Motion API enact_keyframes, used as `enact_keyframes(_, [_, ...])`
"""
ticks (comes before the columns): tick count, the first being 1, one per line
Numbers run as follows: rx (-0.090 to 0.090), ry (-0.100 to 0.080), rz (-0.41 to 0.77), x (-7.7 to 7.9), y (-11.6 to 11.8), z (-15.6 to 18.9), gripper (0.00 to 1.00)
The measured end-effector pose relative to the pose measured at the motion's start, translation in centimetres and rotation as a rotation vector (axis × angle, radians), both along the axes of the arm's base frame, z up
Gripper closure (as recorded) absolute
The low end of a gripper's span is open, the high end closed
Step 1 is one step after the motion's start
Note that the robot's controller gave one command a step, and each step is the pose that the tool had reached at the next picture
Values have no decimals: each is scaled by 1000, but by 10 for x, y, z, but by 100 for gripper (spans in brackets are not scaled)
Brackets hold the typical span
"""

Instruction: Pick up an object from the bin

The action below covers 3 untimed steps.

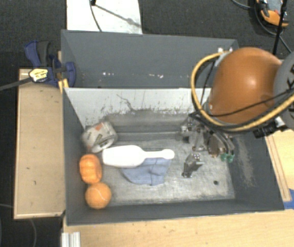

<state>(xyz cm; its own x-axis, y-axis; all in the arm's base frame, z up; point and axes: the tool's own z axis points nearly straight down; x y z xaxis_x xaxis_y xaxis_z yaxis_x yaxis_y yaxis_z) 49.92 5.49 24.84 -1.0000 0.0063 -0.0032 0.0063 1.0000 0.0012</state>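
The gripper (190,169) hangs low over the bare grey floor on the right side of the bin (136,60). I cannot tell if its jaws are apart or together. The nearest things lie just to its left: a white scoop (131,156) with its handle pointing at the gripper, resting on a blue cloth (148,174). Farther left sit a bumpy orange ball (90,169), a smooth orange ball (98,195) and a silver can (99,135).

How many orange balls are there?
2. The ribbed orange ball lies left of the white scoop; the smooth orange ball just below it. The blue cloth might hide more.
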Motion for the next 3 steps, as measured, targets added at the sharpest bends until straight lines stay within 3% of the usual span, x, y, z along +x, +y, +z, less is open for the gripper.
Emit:
enact_keyframes(1, [0, -7, 38, 13, -4, -54, 0])
enact_keyframes(2, [-1, -2, 203, 31, 32, -96, 0])
enact_keyframes(3, [1, -5, 274, 61, 56, -175, 100])
